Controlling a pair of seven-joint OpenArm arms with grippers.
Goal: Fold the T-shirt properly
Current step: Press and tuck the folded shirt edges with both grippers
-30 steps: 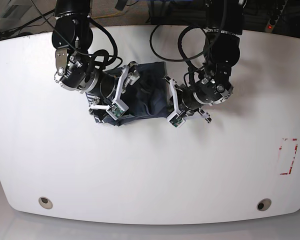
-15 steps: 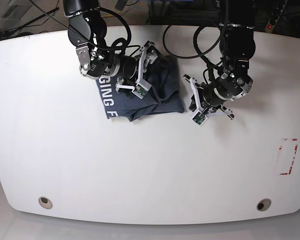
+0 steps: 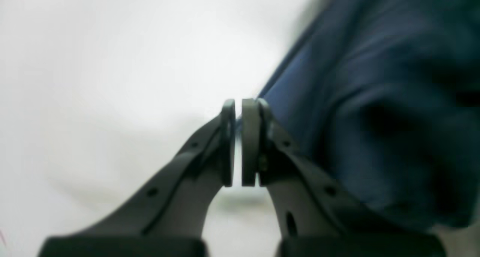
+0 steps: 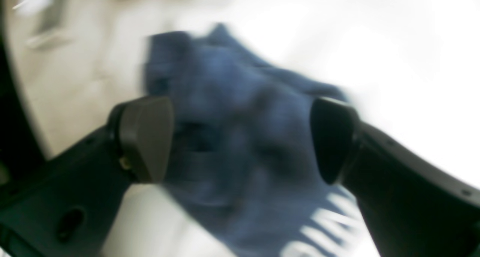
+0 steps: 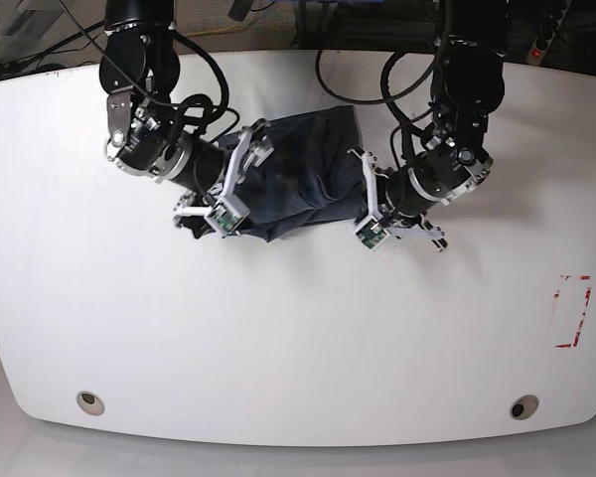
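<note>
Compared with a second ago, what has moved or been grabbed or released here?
The right gripper swung up the table and came back over the T-shirt, jaws open throughout. The left gripper, shut, drifted toward its own side, then returned to the cloth's edge. The shirt's white lettering showed half a second ago; the right arm hides it again in the base view. The shirt stayed bunched on the table.

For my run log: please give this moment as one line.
T-shirt: bunched on table | left claw: shut beside shirt | right claw: open over shirt

Two black arms [image 5: 139,60] with looping black cables [image 5: 204,70] and white-framed hands.
</note>
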